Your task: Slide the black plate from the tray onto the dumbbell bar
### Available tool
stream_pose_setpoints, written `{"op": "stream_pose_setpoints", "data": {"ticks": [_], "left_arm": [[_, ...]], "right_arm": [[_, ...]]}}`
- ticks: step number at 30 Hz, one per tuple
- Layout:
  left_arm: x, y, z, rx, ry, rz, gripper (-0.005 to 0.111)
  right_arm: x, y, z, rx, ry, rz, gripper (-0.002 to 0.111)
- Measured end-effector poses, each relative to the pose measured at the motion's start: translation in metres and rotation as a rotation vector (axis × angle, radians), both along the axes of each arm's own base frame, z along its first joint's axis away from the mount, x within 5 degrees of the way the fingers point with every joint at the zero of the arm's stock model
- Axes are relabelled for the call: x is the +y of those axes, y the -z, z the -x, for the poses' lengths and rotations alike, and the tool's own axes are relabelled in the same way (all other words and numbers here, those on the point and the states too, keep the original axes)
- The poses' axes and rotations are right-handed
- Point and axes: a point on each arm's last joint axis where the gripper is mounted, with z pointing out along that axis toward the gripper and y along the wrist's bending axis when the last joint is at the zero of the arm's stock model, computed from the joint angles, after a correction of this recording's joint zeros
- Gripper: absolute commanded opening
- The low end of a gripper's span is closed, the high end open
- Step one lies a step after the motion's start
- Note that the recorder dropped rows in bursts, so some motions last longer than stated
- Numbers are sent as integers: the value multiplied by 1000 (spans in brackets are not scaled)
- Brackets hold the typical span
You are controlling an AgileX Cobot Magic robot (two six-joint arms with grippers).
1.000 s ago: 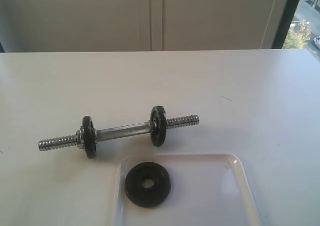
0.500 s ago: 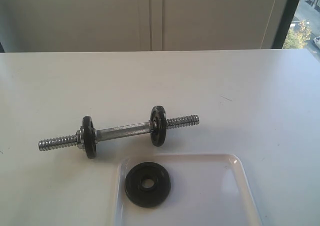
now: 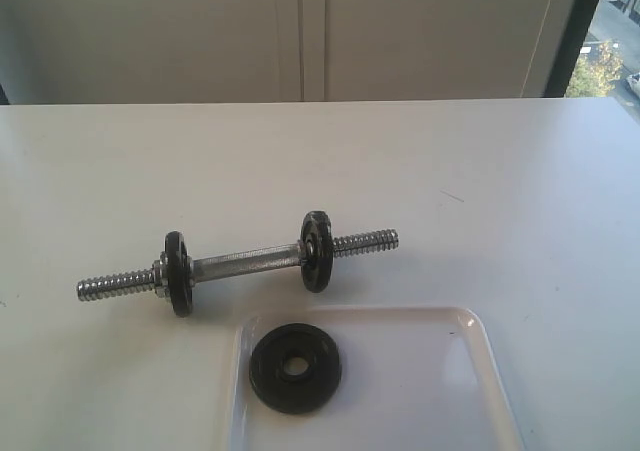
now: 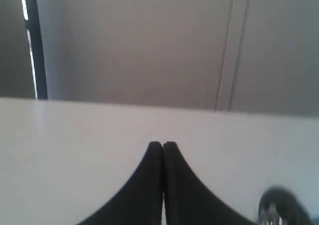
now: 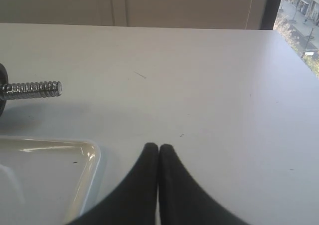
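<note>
Nothing of the task looks done yet. The plate (image 3: 295,368) lies flat in the left part of the tray (image 3: 470,323), in the lower middle of the exterior frame, with its hole facing up. The bar (image 3: 245,262) lies on the table (image 3: 520,191) just beyond the tray, left of centre. It carries two discs (image 3: 178,273), one toward each end and both standing on edge, and its threaded ends stick out bare past them. Plate and bar are apart. As I judge it, every step is left: grasp the plate, lift it off the tray, line its hole up with a threaded end and push it on.

The exterior view shows plate, tray and bar together, but no arm or gripper. Only the wrist views show the grippers. The left gripper (image 4: 162,145) has its fingers pressed together with nothing between them, over bare table. A dark shape with a chrome glint sits at the edge of that view, too blurred to name. The right gripper (image 5: 158,147) is likewise pressed together and empty. Its view catches one threaded end of the bar (image 5: 32,89) and a rounded corner of the tray (image 5: 93,152) near the fingers. Neither wrist view shows the plate.
</note>
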Motion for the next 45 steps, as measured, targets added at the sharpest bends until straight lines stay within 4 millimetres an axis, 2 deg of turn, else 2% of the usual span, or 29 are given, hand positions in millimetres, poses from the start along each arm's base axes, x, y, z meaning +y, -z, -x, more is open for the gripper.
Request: {"op": "stream_pose_setpoints", "data": {"ticks": [2,7,10,13,16,19,21,27,31,34,37,41,45], "left_arm": [[3,-14,2,-158,-14,98,0],[8,-35,10,-398,-27,220,0],[10,-47,9,-430,-36,258,0],[10,-70,3,-442,-38,256,0],[6,-96,-11,-415,-33,177,0],[-2,-116,-34,-307,-3,-4,0],[-6,-122,-54,-159,15,-157,0],[-12,-98,-114,388,50,-341,0],[-42,-98,-144,600,196,-521,0],[-78,-97,-162,740,385,-690,0],[-122,-95,-178,836,638,-763,0],[-168,-92,-202,866,889,-810,0],[-195,-74,-229,851,970,-863,0]], "right_arm": [[0,0,0,0,0,0,0],[0,0,0,0,0,0,0],[0,0,0,0,0,0,0],[0,0,0,0,0,0,0],[0,0,0,0,0,0,0],[0,0,0,0,0,0,0],[0,0,0,0,0,0,0],[0,0,0,1,3,-11,0],[0,0,0,1,3,-13,0],[0,0,0,2,4,-15,0],[0,0,0,2,4,-15,0],[0,0,0,2,4,-15,0],[0,0,0,2,4,-15,0]]}}
